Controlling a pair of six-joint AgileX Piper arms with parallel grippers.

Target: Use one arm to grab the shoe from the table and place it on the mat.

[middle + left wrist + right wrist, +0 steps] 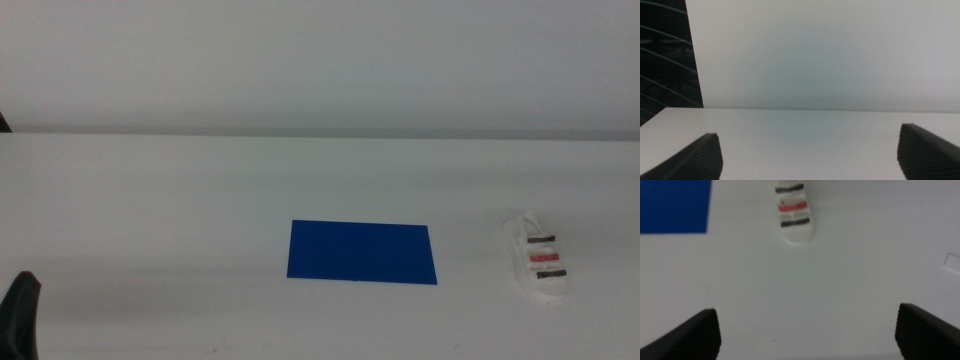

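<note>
The white shoe [540,258], with two dark straps and a red-pink middle one, lies on the white table [180,200] to the right of the blue mat [362,253], apart from it. The right wrist view shows the shoe [795,215] and a corner of the mat [672,205] well ahead of my right gripper [807,330], which is open and empty; this arm is out of the middle view. My left gripper [810,150] is open and empty, and shows only as a dark tip [20,315] at the middle view's bottom left edge.
The table's far edge [320,135] meets a plain white wall. A faint rectangular outline [952,262] lies on the table off to the shoe's side. A dark area [665,55] lies beyond the table's left end.
</note>
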